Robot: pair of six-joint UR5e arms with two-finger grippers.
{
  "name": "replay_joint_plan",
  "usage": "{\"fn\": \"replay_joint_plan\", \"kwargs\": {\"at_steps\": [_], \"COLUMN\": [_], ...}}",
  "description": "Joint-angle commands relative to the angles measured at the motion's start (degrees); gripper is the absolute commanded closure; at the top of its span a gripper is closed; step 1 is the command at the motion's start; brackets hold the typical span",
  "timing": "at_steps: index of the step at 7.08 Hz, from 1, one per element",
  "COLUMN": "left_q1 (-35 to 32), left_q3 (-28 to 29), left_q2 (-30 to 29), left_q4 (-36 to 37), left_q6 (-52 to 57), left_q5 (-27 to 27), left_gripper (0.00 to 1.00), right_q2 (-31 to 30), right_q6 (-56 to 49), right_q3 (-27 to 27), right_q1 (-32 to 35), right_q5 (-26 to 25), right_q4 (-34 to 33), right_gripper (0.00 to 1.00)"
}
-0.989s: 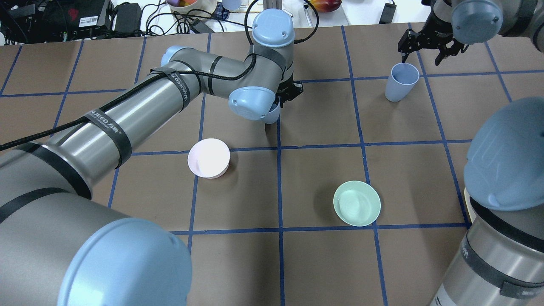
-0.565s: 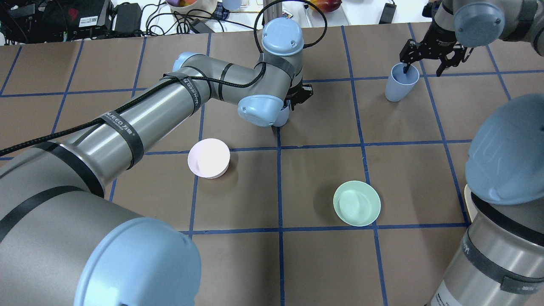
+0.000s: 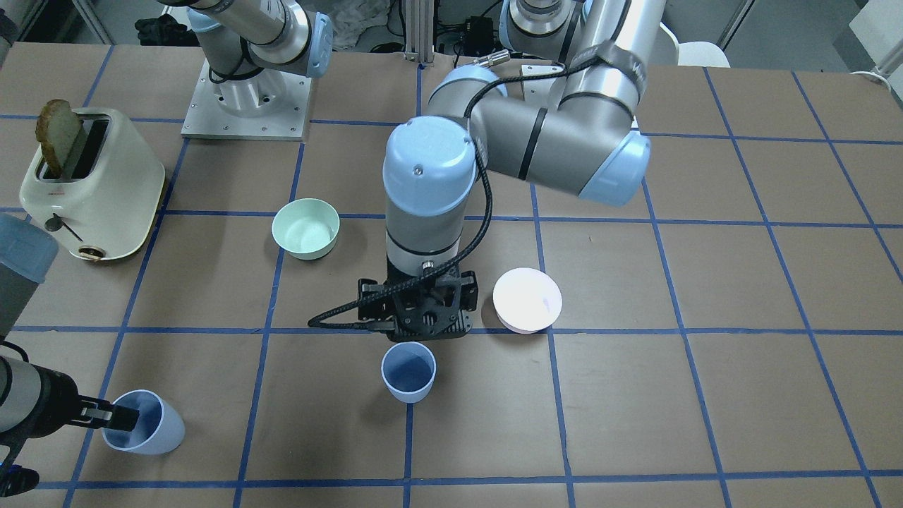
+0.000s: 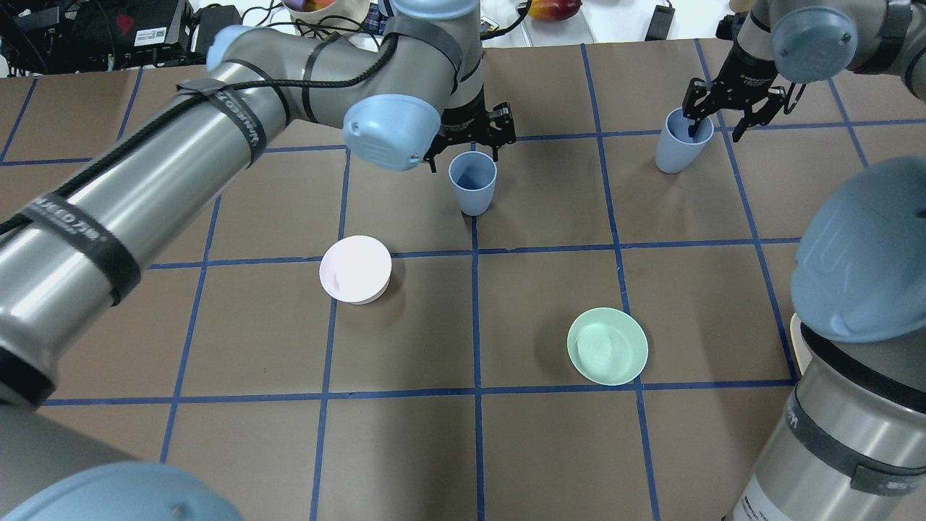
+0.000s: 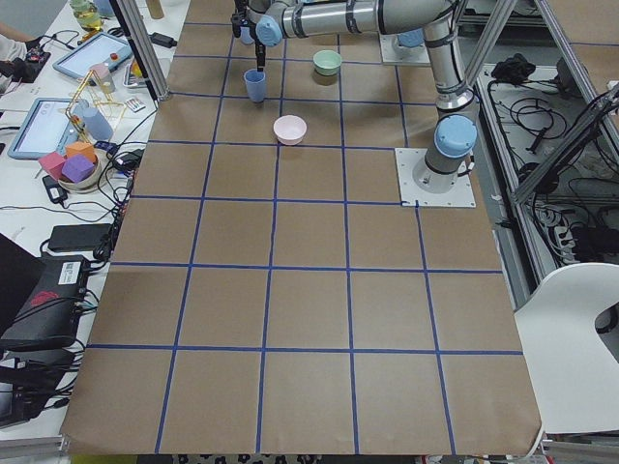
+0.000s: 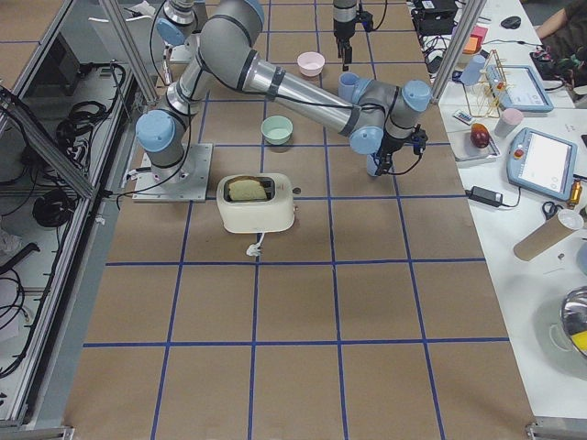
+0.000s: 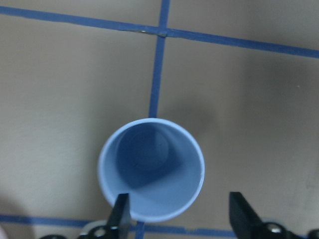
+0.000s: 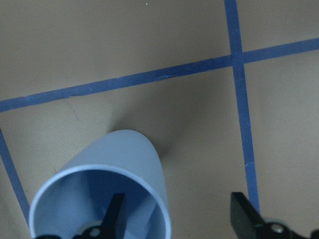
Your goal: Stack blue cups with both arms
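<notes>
Spread right fingers [image 8: 112,216] straddle the rim of the right cup [image 4: 676,152]; spread left fingers [image 7: 241,216] hang above the middle cup [image 4: 472,184].

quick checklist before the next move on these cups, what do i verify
1. Right gripper straddles the right cup wall: ok, one finger is inside and the other outside.
2. Right gripper closed on that cup: not ok, the jaws stand apart.
3. Left gripper open: ok.
4. Left gripper clear of the middle cup: ok, the fingertips hang well above its rim.
5. Middle cup upright, mouth up, empty: ok.
6. Pink bowl and green bowl off the line between the cups: ok, both sit nearer the robot.
</notes>
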Motion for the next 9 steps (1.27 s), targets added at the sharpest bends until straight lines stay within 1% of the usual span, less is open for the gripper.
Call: {"fn": "replay_joint_plan", "kwargs": {"at_steps": [1, 2, 3, 4, 5, 6, 7, 8, 9], "left_q1": [2.1, 3.3, 4.4, 6.6, 11.8, 16.2, 19.2, 19.6, 19.2], "left_q3": [-2.3, -7.3, -13.5, -18.0, -18.1, -15.8, -11.3, -10.0, -10.2], "left_q2": [11.0, 16.6, 22.2, 25.6, 27.6, 28.1, 26.7, 26.0, 26.1], "left_q4": [-15.5, -16.0, -14.6, -11.0, -10.9, -14.2, -18.8, -19.3, -19.3], "left_q6": [5.2, 7.0, 10.1, 13.8, 24.0, 27.4, 28.0, 28.1, 28.0], "left_q5": [-0.1, 1.0, 4.1, 4.6, 4.7, 3.9, 1.5, 1.0, 1.1], "left_gripper": [0.00, 0.00, 0.00, 0.00, 0.00, 0.00, 0.00, 0.00, 0.00], "right_q2": [0.0, -0.4, -1.4, -3.4, -5.6, -7.6, -9.3, -11.2, -13.2], "right_q6": [0.1, 0.1, 0.2, 0.2, 0.2, 0.3, 0.8, 1.5, 6.9], "right_q3": [-0.3, -0.9, -1.0, -0.9, -0.9, -0.9, -0.8, -0.7, -0.6], "right_q1": [0.0, 0.0, 0.1, 0.1, 0.1, 0.2, 0.8, 2.1, 5.4], "right_q5": [-0.2, 0.1, 1.7, 1.9, 1.9, 1.9, 2.2, 5.7, 6.2], "right_q4": [0.5, 1.8, 3.4, 5.2, 7.8, 11.2, 13.5, 16.5, 17.9], "right_gripper": [1.00, 1.00, 1.00, 1.00, 1.00, 1.00, 1.00, 1.00, 1.00]}}
